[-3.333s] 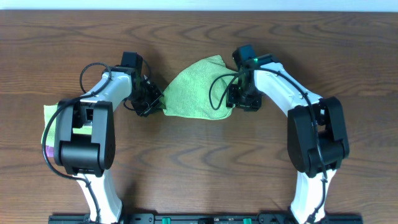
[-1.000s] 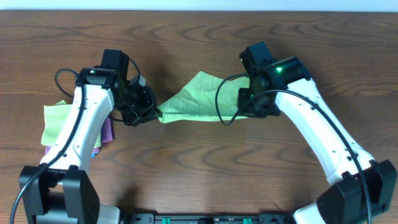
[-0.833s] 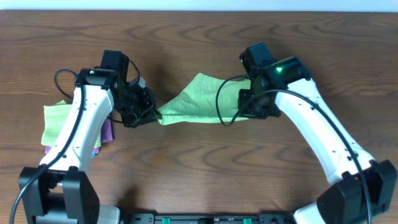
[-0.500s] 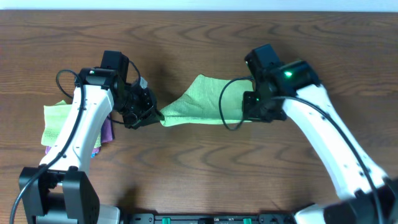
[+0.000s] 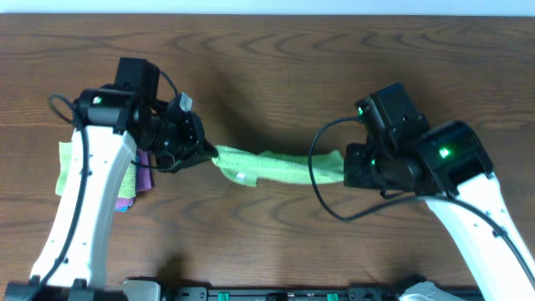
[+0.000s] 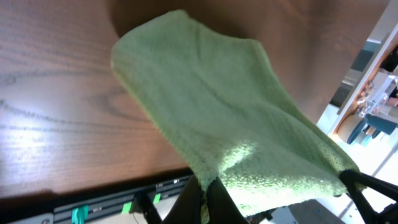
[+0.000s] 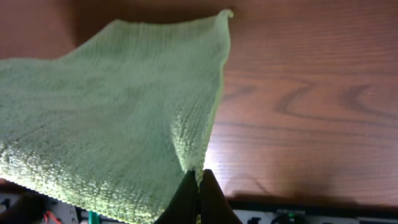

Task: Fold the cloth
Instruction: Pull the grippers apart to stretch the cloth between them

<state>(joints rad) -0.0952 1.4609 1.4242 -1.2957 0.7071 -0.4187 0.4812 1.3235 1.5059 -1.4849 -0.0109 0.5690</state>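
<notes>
Lime-green towel point(image 5: 280, 165) hangs stretched between left gripper point(image 5: 207, 154) and right gripper point(image 5: 343, 170), each pinching one end. No fold evident; laying down and folding remain.

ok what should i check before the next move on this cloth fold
1. left gripper shut on one end of the cloth: ok
2. right gripper shut on the other end: ok
3. cloth hanging flat, no folds: ok
4. cloth's lower edge off the table: cannot tell
5. paler green cloth and purple cloth apart from the held cloth: ok
</notes>
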